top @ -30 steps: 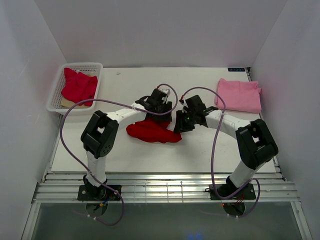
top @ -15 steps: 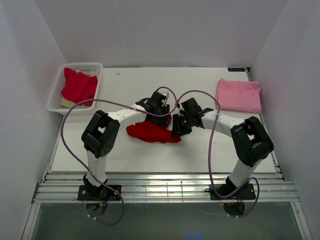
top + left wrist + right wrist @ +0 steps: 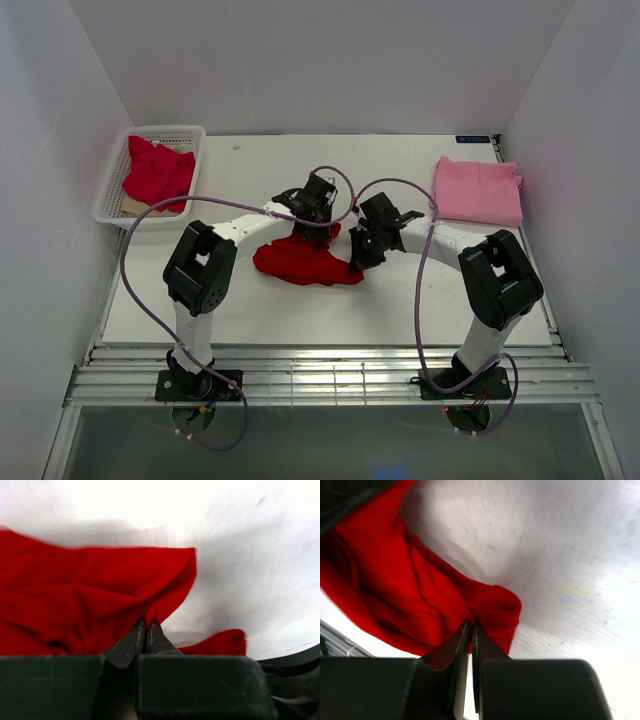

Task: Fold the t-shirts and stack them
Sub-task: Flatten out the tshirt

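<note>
The bright red shirt (image 3: 298, 262) lies crumpled in a loose heap near the middle of the desk (image 3: 400, 300), a little nearer the front edge than the back, with folds and ridges running across it and none of it spread flat. The left hand (image 3: 146, 625) has come down on the far side of the heap; its two fingers are pressed together with almost no gap, and a fold of the red cloth is pinched at their tips, with a rounded flap of the shirt standing up just beyond them. The right hand (image 3: 471, 626) is at the heap's right end, its fingers likewise drawn close together and nipping a bunched edge of the same shirt, the bare desk showing just past it. The two hands sit near each other, one on each side of the heap's upper right part. The pink shirt (image 3: 478, 191) lies folded flat at the far right corner of the desk, well apart from the hands. At the far left corner stands a white mesh basket (image 3: 110, 200), and the crimson shirt (image 3: 158, 172) lies rumpled inside it.
</note>
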`<state>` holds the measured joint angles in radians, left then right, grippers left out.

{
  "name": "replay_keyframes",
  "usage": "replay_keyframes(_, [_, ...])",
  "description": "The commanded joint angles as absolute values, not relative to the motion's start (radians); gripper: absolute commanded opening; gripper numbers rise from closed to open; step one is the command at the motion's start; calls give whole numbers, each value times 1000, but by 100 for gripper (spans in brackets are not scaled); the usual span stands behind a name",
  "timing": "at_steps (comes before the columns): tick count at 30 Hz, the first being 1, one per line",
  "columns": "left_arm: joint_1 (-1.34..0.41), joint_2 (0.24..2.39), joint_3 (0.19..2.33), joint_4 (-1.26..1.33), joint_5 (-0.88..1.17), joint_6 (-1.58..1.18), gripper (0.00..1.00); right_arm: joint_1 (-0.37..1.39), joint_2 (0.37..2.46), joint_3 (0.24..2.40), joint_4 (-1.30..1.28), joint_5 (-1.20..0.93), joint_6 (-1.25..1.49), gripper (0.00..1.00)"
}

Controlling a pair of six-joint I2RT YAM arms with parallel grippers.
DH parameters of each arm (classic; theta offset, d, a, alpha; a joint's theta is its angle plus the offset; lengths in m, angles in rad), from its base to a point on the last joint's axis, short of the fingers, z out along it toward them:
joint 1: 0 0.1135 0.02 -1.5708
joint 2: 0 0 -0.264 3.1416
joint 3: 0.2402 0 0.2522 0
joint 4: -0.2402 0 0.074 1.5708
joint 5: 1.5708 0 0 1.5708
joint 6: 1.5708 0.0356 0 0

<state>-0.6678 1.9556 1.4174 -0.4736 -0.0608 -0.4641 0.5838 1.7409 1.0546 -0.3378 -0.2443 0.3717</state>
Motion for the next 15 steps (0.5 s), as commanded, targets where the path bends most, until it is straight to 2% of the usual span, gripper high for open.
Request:
replay_keyframes(1, [-615,1832,1630,-584,-189,-480,0,557,1660,1233,-473,-131,310,8])
replay_keyframes(4, [-482,1772,1791,-627,-192,-518,0,477,1652,1438,-564,-115,282,8])
replay_keyframes(9, [-241,1706,1905,-595,-131,-538,0,345,1718,1756,-686,-153,232,8])
replay_keyframes(10, [-220,1694,1904,-571,-111,-541,0,339,1732,1848,-699,-159,227,8])
replay_keyframes(13, [-196,1642,1849,-545,-103,-540,0,330,1752,1928,-730,-166,219,8])
replay_keyframes(15, [-196,1588,1691,-500,-84,-549,0,331,1712,1901,-720,-175,222,8])
